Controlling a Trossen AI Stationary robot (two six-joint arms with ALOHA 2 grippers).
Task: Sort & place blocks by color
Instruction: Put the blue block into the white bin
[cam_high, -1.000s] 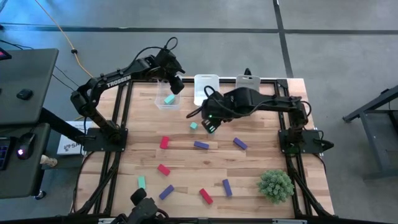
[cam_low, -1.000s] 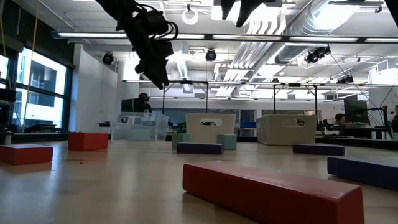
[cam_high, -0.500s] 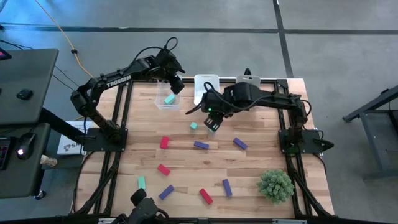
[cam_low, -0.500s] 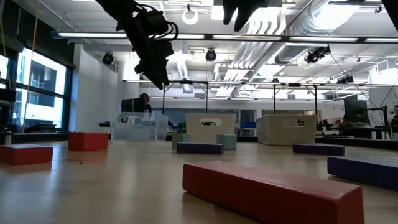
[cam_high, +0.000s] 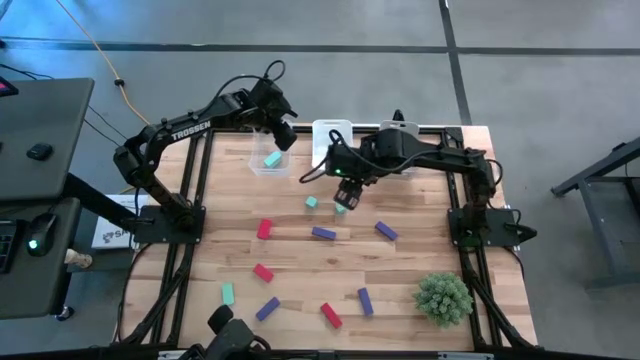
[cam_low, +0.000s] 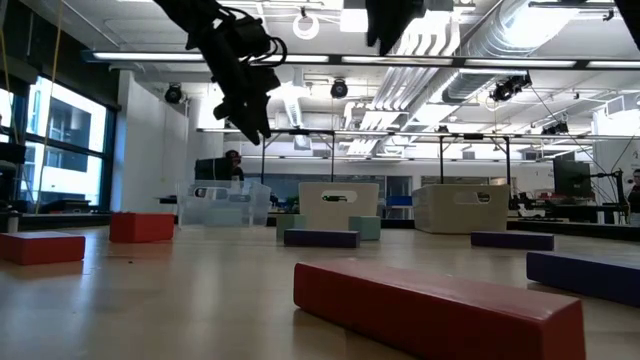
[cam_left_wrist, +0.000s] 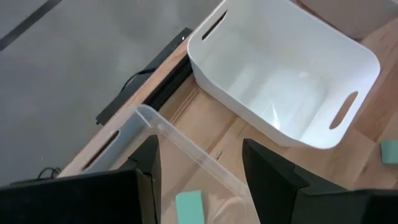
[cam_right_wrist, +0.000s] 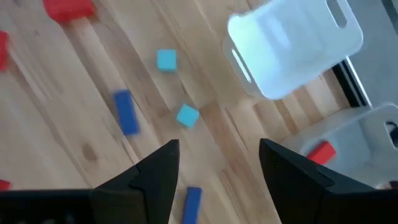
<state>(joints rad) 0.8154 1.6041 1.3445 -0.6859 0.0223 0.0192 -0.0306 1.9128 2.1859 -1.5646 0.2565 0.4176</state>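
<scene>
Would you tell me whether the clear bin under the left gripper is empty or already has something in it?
Not empty: the clear bin holds one teal block, seen lying on its floor from above and between the open left gripper fingers.

— What colours are showing on the pale striped wooden worktop (cam_high: 300, 255)?
— Small solid blocks (cam_high: 323, 233) are lying in red, purple and teal; a spiky green plant ball (cam_high: 443, 297) is sitting there.

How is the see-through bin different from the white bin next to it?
The see-through bin has clear walls; the white bin has solid white ones. The see-through bin holds a teal block; the white bin is empty. Both are open on top.
</scene>
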